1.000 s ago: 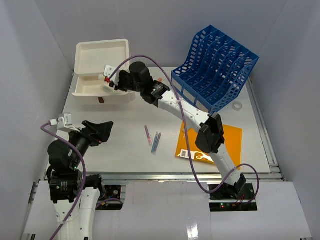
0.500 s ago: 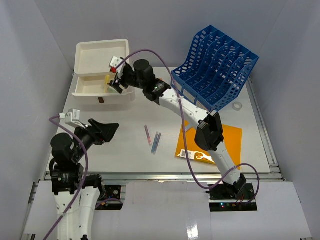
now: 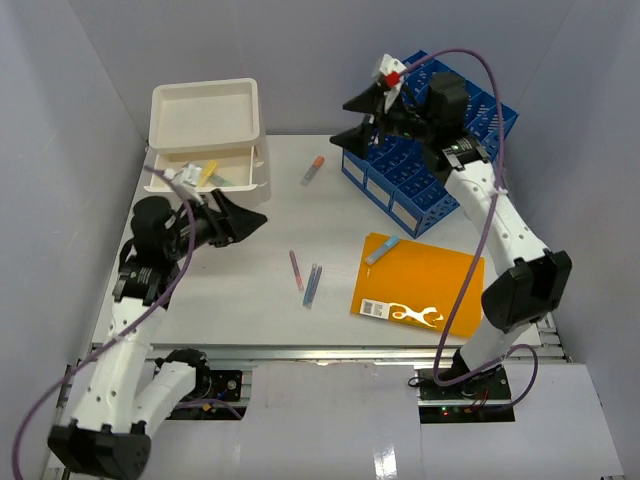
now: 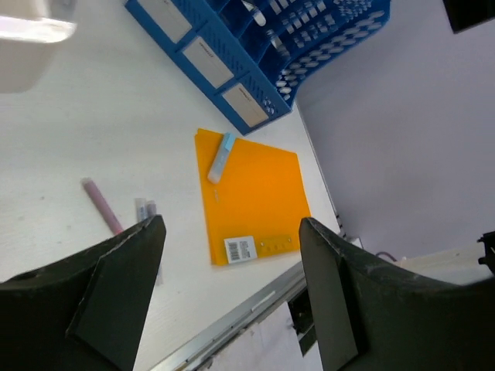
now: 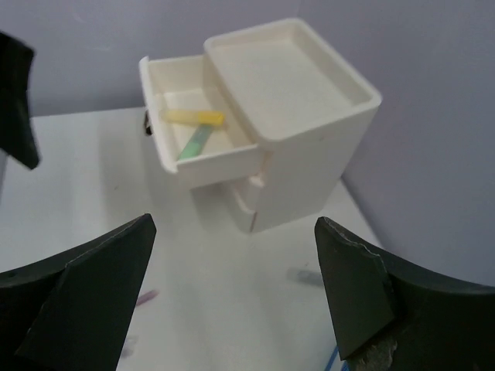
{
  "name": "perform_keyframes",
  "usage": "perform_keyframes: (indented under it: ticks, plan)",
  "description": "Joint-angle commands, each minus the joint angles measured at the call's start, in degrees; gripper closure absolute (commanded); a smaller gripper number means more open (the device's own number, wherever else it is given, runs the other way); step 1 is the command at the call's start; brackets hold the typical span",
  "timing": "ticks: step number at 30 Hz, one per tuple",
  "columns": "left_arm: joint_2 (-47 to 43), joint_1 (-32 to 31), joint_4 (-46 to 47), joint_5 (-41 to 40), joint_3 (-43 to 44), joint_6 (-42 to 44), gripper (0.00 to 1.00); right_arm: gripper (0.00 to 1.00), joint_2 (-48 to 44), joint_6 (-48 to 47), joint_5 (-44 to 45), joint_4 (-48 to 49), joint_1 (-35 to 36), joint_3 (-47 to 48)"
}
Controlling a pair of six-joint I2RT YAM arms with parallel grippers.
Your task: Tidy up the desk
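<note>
Left gripper [image 3: 252, 228] is hovering wide open and empty just before the drawer box [image 3: 205, 115], right gripper [image 3: 340, 122] hanging likewise spread and empty well to its right.

The bench [image 3: 220, 290] showed bare white surface between the white drawer box [image 3: 205, 112] at the far left and the blue file rack [image 3: 440, 160] at the far right. That wide lane was broken only by one small marker [image 3: 313, 170] near the rack's foot. The box's top drawer [image 3: 205, 178] stood pulled out, jutting toward the left hand [image 3: 250, 225], which hovered just in front of it, jaws apart. The right hand [image 3: 347, 120] hung in the air beside the rack's left end, jaws spread. Mid-bench, three pens [image 3: 305, 278] lay close together, and right of them an orange folder [image 3: 425, 290] covered the near right area — all flat, low obstacles.
</note>
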Motion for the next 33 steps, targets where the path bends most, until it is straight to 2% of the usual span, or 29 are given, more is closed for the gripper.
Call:
perform_keyframes:
  ticks: [1, 2, 3, 4, 8, 11, 14, 16, 22, 27, 33]
  plan:
    - [19.19, -25.61, -3.35, -21.43, 18.62, 9.03, 0.18, 0.07, -10.79, 1.14, -13.69, -1.54, -6.11, -21.0]
    - [24.3, -28.37, -6.56, -24.04, 23.2, 10.86, 0.18, 0.07, -13.18, 0.3, -14.12, -1.58, -8.25, -24.99]
    - [32.99, -30.4, -8.43, -25.56, 27.4, 12.35, 0.18, 0.06, -17.4, -0.15, -14.73, -1.58, -9.75, -31.38]
    - [33.32, -30.56, -10.02, -26.71, 31.37, 13.51, 0.18, 0.06, -17.56, -0.17, -15.0, -1.58, -11.33, -34.24]
    - [54.88, -30.64, -19.41, -37.64, 55.19, 21.29, 0.15, 0.06, -26.39, -5.95, -15.41, -8.08, -18.27, -42.82]
    - [66.52, -29.5, -24.02, -40.51, 69.93, 24.33, 0.14, 0.05, -30.56, -10.55, -12.93, -13.11, -20.4, -46.5]
    - [74.26, -27.53, -25.68, -40.63, 78.77, 25.85, 0.14, 0.05, -33.09, -11.83, -12.21, -13.73, -20.79, -51.52]
    - [78.47, -25.14, -24.38, -39.82, 81.61, 26.01, 0.15, 0.05, -34.62, -13.63, -11.8, -13.87, -20.79, -53.79]
    - [82.48, -19.42, -17.64, -35.66, 78.04, 23.94, 0.25, 0.04, -36.54, -16.52, -12.62, -14.51, -23.78, -56.4]
    - [87.62, -18.79, -14.91, -39.09, 80.46, 25.81, 0.28, 0.04, -36.05, -17.16, -13.02, -15.0, -24.16, -56.2]
    - [91.35, -16.45, -9.02, -43.54, 79.54, 27.03, 0.29, 0.04, -35.87, -17.42, -13.08, -15.0, -24.4, -56.37]
